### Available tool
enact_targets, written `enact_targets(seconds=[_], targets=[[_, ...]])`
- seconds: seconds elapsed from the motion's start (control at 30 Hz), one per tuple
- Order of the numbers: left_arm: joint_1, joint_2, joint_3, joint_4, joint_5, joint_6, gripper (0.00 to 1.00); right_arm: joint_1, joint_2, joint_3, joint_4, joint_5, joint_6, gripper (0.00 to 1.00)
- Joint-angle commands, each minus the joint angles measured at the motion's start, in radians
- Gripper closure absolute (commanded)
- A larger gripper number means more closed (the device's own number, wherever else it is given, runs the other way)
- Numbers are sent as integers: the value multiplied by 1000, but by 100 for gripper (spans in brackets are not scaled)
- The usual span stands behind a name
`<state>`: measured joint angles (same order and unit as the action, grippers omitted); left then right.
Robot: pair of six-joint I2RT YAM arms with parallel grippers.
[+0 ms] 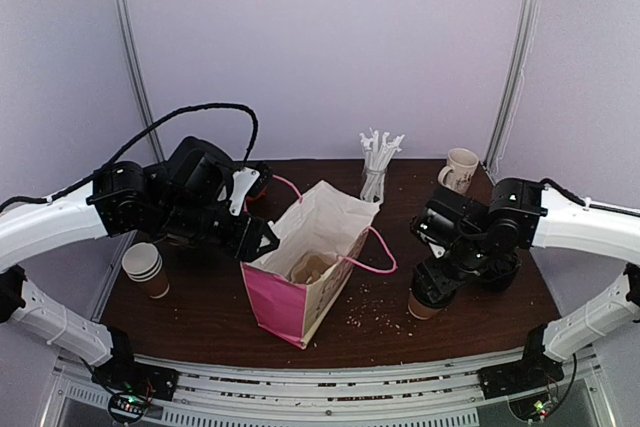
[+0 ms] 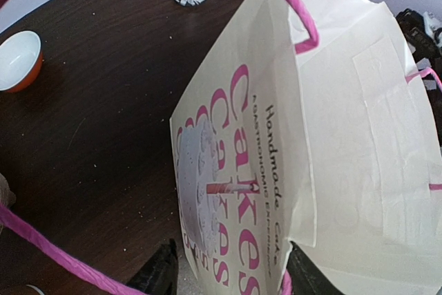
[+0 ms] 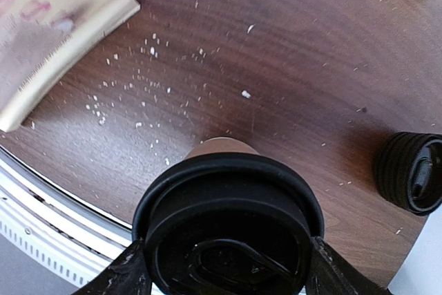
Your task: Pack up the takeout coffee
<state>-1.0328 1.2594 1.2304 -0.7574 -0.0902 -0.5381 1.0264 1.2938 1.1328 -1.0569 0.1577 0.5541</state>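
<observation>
Quick status: my right gripper [image 3: 224,271] is clamping the takeout coffee [image 3: 228,226] by its black lid, w/ fingers [image 3: 123,278] pressing on both sides. The cup's held just above the table [image 1: 200,317] off to the right of the paper bag [image 1: 310,267], near but not touching it. Crumbs [image 3: 148,88] are lying scattered btw cup and bag, tho nothing solid is blocking that gap. The bag's standing open mid-table, w/ a pink handle [image 1: 375,252] drooping on the coffee side.

My left gripper [image 1: 262,237] is sitting at the bag's left rim. The wrist cam is showing the printed wall running btw my fingers, but I can't tell if I'm actually pinching it or just straddling it.

Other stuff:
- stack of lidless cups [image 1: 146,269] sitting left of the bag
- glass of straws [image 1: 375,169] standing right behind it
- mug [image 1: 459,169] behind and to the right
- black lid stack [image 3: 411,172] on the coffee's far side from the bag
- orange bowl [image 2: 17,60] behind the bag's left side
</observation>
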Motion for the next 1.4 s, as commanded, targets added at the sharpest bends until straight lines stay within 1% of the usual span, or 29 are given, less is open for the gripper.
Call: enact_targets(seconds=[0.0, 0.27, 0.43, 0.67, 0.77, 0.87, 1.03, 1.17, 1.37], targets=[[4, -16, 34, 18, -3, 3, 47, 3, -59, 82, -76, 103, 51, 37], [4, -2, 68, 7, 0, 13, 48, 2, -107, 257, -139, 211, 116, 38], [4, 10, 83, 7, 1, 18, 55, 2, -113, 377, -177, 261, 131, 38], [4, 38, 118, -11, 3, 41, 73, 2, -128, 438, -160, 249, 135, 39], [4, 51, 139, -25, -7, 52, 84, 2, -140, 455, -146, 247, 138, 39], [4, 65, 168, -39, -19, 61, 100, 2, -159, 467, -131, 244, 141, 39], [3, 102, 227, -75, -41, 83, 100, 2, -196, 481, -85, 216, 133, 39], [-6, 131, 266, -84, -63, 89, 100, 3, -244, 450, 10, 159, 106, 39], [-76, 164, 274, -60, -158, 97, 100, 2, -299, 393, 144, 62, 72, 39]])
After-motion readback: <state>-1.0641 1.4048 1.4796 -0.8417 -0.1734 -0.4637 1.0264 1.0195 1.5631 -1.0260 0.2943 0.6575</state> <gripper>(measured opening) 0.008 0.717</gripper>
